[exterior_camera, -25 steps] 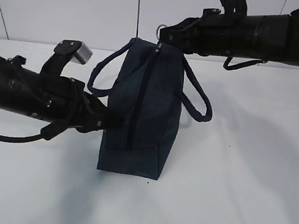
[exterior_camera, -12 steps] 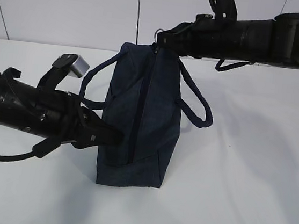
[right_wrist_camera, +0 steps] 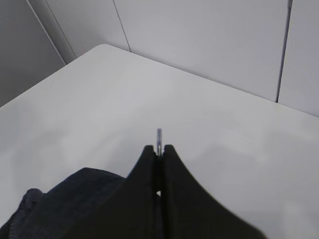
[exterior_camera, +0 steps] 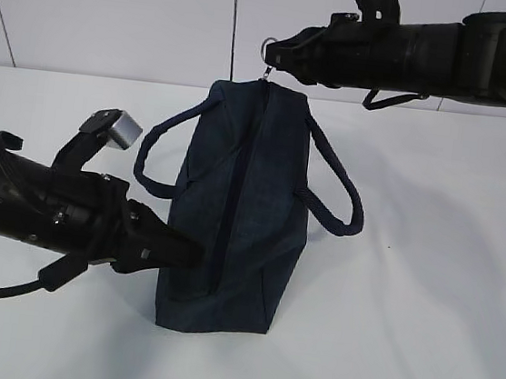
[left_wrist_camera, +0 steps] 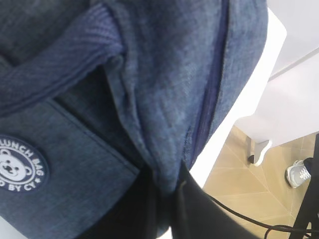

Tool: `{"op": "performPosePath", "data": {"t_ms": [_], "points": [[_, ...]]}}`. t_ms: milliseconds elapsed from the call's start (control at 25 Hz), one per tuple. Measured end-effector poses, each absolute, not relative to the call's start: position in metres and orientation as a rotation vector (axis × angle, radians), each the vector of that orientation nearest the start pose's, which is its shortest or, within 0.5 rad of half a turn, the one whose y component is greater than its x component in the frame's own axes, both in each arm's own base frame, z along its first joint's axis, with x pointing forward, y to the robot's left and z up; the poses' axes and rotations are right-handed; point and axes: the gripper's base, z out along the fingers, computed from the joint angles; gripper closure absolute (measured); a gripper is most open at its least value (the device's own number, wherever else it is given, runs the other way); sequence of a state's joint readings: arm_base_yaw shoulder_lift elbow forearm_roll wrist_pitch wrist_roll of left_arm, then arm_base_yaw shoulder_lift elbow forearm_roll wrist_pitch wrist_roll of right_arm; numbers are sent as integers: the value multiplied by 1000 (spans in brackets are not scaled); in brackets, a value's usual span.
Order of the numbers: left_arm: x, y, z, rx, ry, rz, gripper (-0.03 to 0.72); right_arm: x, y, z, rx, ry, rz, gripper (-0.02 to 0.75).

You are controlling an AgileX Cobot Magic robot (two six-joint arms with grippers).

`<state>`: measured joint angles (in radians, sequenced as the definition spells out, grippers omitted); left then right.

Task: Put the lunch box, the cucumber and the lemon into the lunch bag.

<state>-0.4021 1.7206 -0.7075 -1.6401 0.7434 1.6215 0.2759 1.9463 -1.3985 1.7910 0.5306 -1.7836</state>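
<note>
Nearest the exterior camera, the left gripper [exterior_camera: 193, 252] reaches in from the left edge, low over the white table [exterior_camera: 424, 291], and its closed jaws pinch a fold of fabric on the lower side of the lunch bag [exterior_camera: 241, 216]. Its wrist camera shows the fold squeezed between the dark fingers [left_wrist_camera: 192, 204], with a round white bear logo [left_wrist_camera: 17, 167] on the panel beside it. The bag stands upright in the middle of the table: a dark navy, boxy fabric bag with a rope-like loop handle [exterior_camera: 335, 194] hanging off each side and a zipper [exterior_camera: 235, 187] running up the face that looks toward the camera. Farther back and higher, the right gripper [exterior_camera: 272, 57] comes in from the right, jaws pressed together on the metal ring pull [exterior_camera: 268, 45] at the bag's top end (its wrist camera shows a sliver of ring poking out between the fingertips). The zipper looks closed along its visible length, so the step in hand appears to be opening the bag. The next move likely calls for the left grip to anchor the bag while the right draws the pull along the zipper line. The lunch box, cucumber and lemon are not visible in any view.
</note>
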Motion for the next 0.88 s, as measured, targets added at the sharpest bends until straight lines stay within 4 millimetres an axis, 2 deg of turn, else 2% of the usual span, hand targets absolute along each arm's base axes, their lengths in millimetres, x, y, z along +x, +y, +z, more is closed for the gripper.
{"op": "performPosePath", "data": {"t_ms": [280, 560, 880], "points": [[240, -169, 165, 803, 2292, -1094, 694, 422, 164, 249, -592, 1838, 655, 738], [236, -167, 168, 840, 2328, -1081, 694, 431, 167, 234, -595, 1860, 656, 738], [238, -167, 169, 755, 2336, -1088, 692, 433, 169, 234, -599, 1853, 673, 738]]}}
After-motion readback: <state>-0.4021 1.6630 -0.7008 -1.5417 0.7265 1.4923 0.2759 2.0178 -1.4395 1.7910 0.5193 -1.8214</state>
